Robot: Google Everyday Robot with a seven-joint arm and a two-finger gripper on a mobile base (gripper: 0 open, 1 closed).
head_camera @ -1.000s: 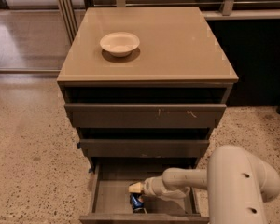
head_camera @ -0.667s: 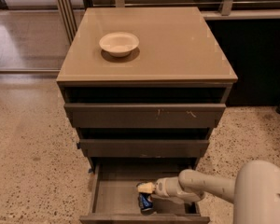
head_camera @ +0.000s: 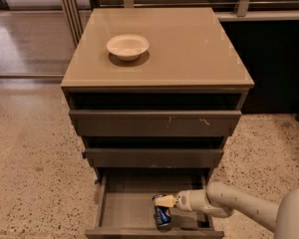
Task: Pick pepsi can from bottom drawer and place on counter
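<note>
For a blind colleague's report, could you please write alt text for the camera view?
The robot's cream-tipped gripper reaches into the open bottom drawer of a grey-brown cabinet, at the top of a small dark blue Pepsi can held tilted near the drawer front. A white bowl sits on the glossy tan counter.

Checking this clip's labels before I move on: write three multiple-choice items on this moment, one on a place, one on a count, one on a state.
1. Where is the pepsi can?
A. on the counter
B. in the bottom drawer
C. in the white bowl

2. How many bowls stand on the counter?
A. one
B. two
C. none

3. The bottom drawer is:
A. shut
B. pulled open
C. taken out

Answers:
1. B, the can is held inside the drawer, with the gripper at its top.
2. A, only the white bowl is there.
3. B, the drawer's floor shows.
</note>
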